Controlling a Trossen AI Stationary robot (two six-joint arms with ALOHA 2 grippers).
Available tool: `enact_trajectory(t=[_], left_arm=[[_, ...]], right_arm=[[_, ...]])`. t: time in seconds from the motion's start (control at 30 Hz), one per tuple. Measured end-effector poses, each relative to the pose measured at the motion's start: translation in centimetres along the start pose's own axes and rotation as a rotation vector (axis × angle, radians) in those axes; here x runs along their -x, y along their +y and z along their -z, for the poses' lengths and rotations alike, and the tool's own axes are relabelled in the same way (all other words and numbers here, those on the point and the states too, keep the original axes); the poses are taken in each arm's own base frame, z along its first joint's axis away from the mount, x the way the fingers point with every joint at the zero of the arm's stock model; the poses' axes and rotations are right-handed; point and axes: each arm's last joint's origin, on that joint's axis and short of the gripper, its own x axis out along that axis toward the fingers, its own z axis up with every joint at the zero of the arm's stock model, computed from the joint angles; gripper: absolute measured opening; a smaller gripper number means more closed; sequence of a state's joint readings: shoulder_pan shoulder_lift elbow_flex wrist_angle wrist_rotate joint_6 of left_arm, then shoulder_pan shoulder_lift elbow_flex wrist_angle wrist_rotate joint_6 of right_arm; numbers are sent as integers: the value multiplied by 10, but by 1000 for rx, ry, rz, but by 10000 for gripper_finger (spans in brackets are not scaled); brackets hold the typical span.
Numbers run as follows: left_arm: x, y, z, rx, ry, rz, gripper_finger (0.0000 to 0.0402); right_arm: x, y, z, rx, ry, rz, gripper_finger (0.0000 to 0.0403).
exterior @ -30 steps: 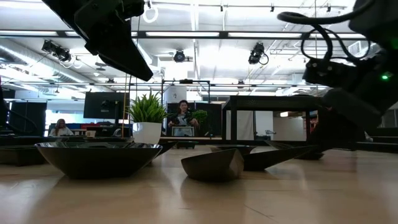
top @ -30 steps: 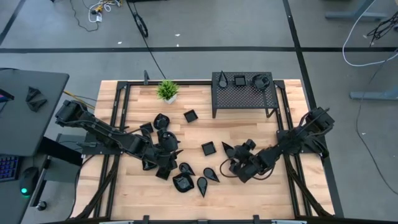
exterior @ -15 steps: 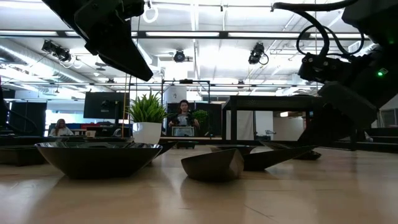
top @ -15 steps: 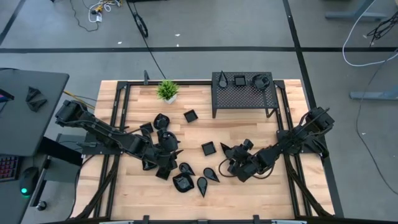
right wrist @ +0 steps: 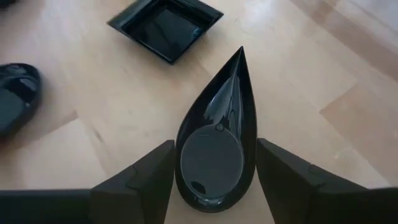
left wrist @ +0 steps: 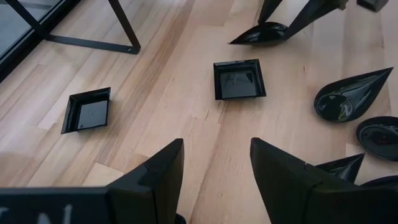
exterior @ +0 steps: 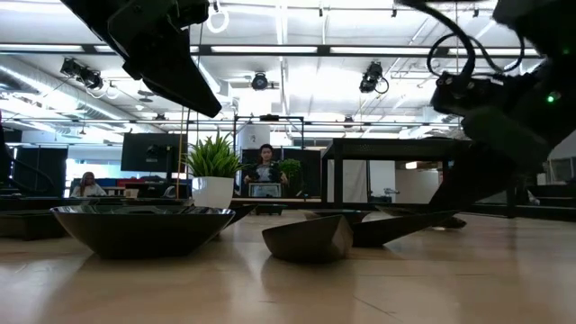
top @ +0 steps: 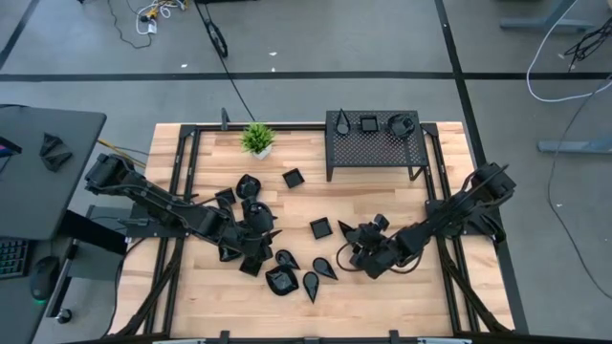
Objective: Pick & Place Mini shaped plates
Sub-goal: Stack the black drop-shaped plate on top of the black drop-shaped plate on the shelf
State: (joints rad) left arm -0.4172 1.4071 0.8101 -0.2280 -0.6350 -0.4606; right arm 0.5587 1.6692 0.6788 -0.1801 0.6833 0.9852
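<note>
Narrowing since a second ago, right gripper (right wrist: 214,180) clamps teardrop plate (right wrist: 217,146).

Left gripper (top: 256,232): in my high view its fingertips merge with the heap of glossy black mini plates (top: 251,250) at lower centre; I can't separate them.
Rounded black dish (right wrist: 13,93): cut by the left edge of my right wrist view.
Rack-top plates (top: 368,123): a teardrop, a square and a round one.
Right arm (exterior: 504,108): cropped at the low view's upper right.
</note>
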Motion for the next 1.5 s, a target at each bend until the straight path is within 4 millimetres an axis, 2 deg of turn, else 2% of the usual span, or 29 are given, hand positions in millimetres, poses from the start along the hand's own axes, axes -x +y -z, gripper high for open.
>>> enact_trajectory(t=[0.2,0.3,0.53,0.73,0.93,1.13,1.3,1.5], left_arm=[[0,0,0,0,0,0,193],[0,0,0,0,0,0,193],[0,0,0,0,0,0,193],[0,0,0,-1,0,0,193],[0,0,0,-3,1,0,193],[0,0,0,-4,1,0,193],[-1,1,0,-2,1,-3,193],[-3,4,-1,7,2,-15,193]], right_arm=[[19,-2,-18,-63,-52,-62,217],[33,0,-34,-85,-79,-89,217],[62,1,-96,-124,-201,-74,217],[57,-16,-151,-177,-303,29,217],[34,-55,-187,-230,-354,149,217],[12,-106,-213,-305,-348,247,217],[0,-149,-225,-377,-327,291,217],[-9,-181,-231,-424,-310,328,217]])
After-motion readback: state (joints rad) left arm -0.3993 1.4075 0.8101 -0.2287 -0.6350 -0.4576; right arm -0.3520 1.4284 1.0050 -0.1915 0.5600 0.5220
